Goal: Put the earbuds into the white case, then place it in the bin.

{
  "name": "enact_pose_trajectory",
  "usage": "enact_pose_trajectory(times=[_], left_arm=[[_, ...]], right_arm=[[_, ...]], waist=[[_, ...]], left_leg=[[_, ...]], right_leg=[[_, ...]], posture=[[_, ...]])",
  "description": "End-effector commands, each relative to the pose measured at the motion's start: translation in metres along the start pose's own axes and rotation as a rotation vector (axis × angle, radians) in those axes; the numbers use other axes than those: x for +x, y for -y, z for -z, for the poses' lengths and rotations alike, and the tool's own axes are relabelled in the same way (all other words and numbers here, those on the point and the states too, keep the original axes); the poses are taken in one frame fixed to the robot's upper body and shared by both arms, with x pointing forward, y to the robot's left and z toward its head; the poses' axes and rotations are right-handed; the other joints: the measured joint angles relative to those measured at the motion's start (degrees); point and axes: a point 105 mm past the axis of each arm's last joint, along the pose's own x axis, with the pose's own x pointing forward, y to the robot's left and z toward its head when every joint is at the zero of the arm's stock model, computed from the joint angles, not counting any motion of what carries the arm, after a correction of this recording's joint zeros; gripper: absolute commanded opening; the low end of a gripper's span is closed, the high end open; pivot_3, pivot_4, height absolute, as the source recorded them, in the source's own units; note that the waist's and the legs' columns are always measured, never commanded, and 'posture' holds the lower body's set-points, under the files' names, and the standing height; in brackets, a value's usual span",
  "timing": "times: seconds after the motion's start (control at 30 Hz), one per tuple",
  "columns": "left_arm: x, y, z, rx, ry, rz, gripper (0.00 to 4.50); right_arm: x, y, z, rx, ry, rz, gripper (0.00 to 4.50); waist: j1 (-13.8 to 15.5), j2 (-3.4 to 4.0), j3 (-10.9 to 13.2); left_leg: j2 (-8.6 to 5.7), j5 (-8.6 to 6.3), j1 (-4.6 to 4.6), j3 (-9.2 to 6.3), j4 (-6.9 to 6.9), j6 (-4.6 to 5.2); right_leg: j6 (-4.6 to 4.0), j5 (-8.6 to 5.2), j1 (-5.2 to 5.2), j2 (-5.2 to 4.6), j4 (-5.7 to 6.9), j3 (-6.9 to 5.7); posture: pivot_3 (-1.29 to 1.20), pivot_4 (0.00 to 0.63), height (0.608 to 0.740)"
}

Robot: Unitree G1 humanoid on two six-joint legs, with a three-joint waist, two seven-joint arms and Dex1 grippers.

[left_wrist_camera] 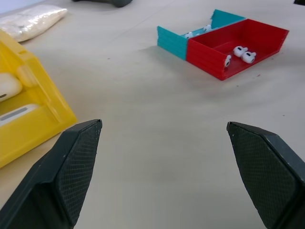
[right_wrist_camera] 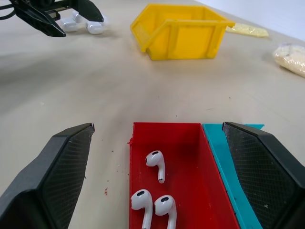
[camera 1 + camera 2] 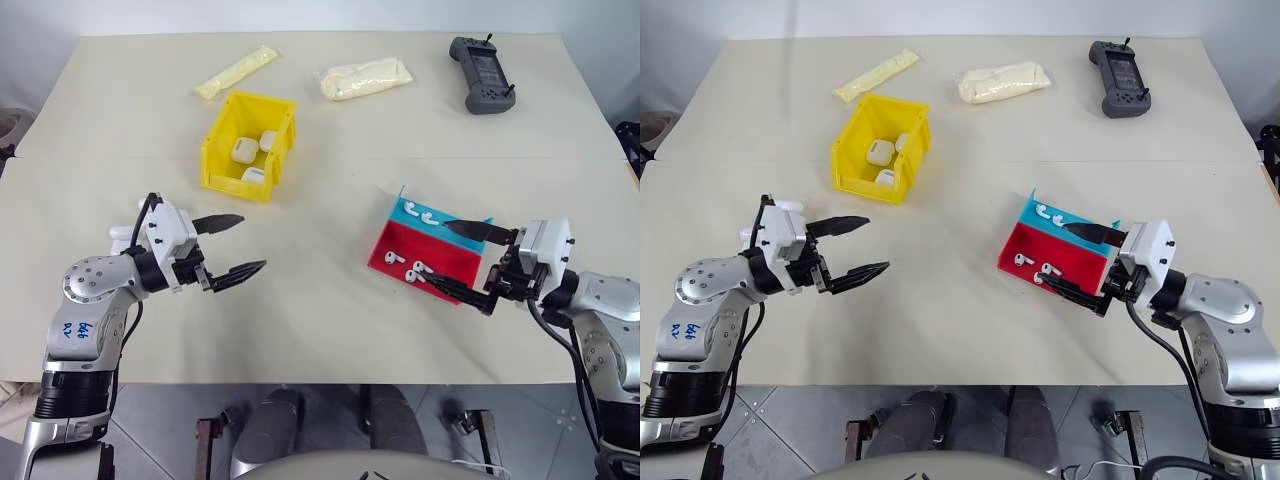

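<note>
Lying stems toward right claw | earbuds in red tray

Grey handheld controller, two pale yellow packets, red-and-blue tray.

Silver-grey arms of a two-armed humanoid, each ending in a black pincer.
Each arm has rounded metallic silver joint housings, a boxy white wrist block dotted with small dark screws, and black cables looping alongside. The left pincer and right pincer carry tapered, pointed black fingers with cross-hatched inner pads. Blue handwritten marks show on the left arm's silver shell.
</note>
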Motion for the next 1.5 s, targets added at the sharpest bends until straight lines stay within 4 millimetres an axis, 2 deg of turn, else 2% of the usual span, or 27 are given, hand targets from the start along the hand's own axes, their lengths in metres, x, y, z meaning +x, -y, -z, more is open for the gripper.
enact_pose_trajectory(times=[0.03,0.27,0.5,0.77,0.9,1.0,1.17,1.27,1.43,1.5], left_arm=[[-0.004,-0.004,-0.005,0.089,-0.024,-0.036,4.46],[-0.009,-0.009,-0.011,0.049,0.048,-0.09,4.46],[-0.031,-0.022,-0.007,0.009,0.07,-0.301,4.46],[-0.103,-0.007,0.013,-0.069,0.013,-0.774,4.46],[-0.141,0.011,0.031,-0.181,-0.051,-1.005,4.46],[-0.148,0.017,0.041,-0.253,-0.109,-1.055,4.46],[-0.154,0.003,0.042,-0.298,-0.182,-1.078,4.46],[-0.163,-0.013,0.049,-0.4,-0.395,-1.059,4.46],[-0.174,-0.032,0.037,-0.556,-0.635,-1.018,4.46],[-0.172,-0.039,0.033,-0.625,-0.682,-0.998,4.46]], right_arm=[[0.0,0.002,-0.004,-0.032,0.013,-0.011,4.5],[0.004,0.004,-0.002,-0.03,0.02,-0.03,4.5],[0.016,0.006,-0.006,-0.03,0.071,-0.073,4.5],[0.06,-0.015,-0.028,-0.034,0.215,-0.239,4.5],[0.077,-0.023,-0.04,-0.061,0.288,-0.258,4.5],[0.082,-0.023,-0.041,-0.068,0.302,-0.26,4.5],[0.082,-0.021,-0.039,-0.073,0.295,-0.256,4.5],[0.079,-0.018,-0.035,-0.076,0.276,-0.25,4.5],[0.079,-0.02,-0.031,-0.076,0.264,-0.253,4.5],[0.08,-0.022,-0.03,-0.074,0.263,-0.252,4.5]], waist=[[0.0,0.0,0.0],[0.0,0.02,0.0],[-0.3,0.03,0.0],[-1.2,0.03,0.0],[-1.0,0.04,0.0],[-0.4,0.04,0.0],[0.3,0.03,0.0],[0.0,0.03,0.0],[-0.3,0.05,0.0],[-0.7,0.07,0.0]], left_leg=[[0.0,0.0,0.0,0.0,0.0,0.0],[0.0,0.0,0.0,0.0,0.0,0.0],[0.08,-0.02,0.01,0.02,-0.01,-0.03],[0.37,-0.1,0.02,0.08,-0.02,-0.16],[0.35,-0.11,0.06,0.09,-0.01,-0.16],[0.35,-0.12,0.06,0.09,-0.02,-0.17],[0.32,-0.12,0.08,0.06,0.0,-0.18],[0.35,-0.13,0.08,0.06,-0.01,-0.2],[0.44,-0.18,0.13,0.03,-0.06,-0.31],[0.45,-0.19,0.13,0.04,-0.11,-0.33]], right_leg=[[0.0,0.0,0.0,0.0,0.0,0.0],[0.0,0.0,0.0,0.0,0.0,0.0],[0.0,0.0,-0.01,0.07,-0.02,0.01],[-0.03,-0.01,-0.02,0.34,-0.09,0.07],[-0.04,-0.02,0.02,0.34,-0.11,0.1],[-0.04,-0.02,0.01,0.36,-0.11,0.11],[-0.06,-0.03,0.03,0.37,-0.24,0.12],[-0.1,-0.05,-0.02,0.41,-0.11,0.14],[-0.19,-0.1,-0.08,0.59,0.14,0.22],[-0.22,-0.11,-0.12,0.62,0.16,0.23]], posture=[[0.0,0.15,0.74],[0.0,0.15,0.74],[0.0,0.15,0.74],[0.0,0.15,0.74],[0.0,0.15,0.74],[0.0,0.15,0.74],[0.0,0.15,0.74],[0.0,0.15,0.74],[0.0,0.15,0.74],[0.0,0.15,0.74]])
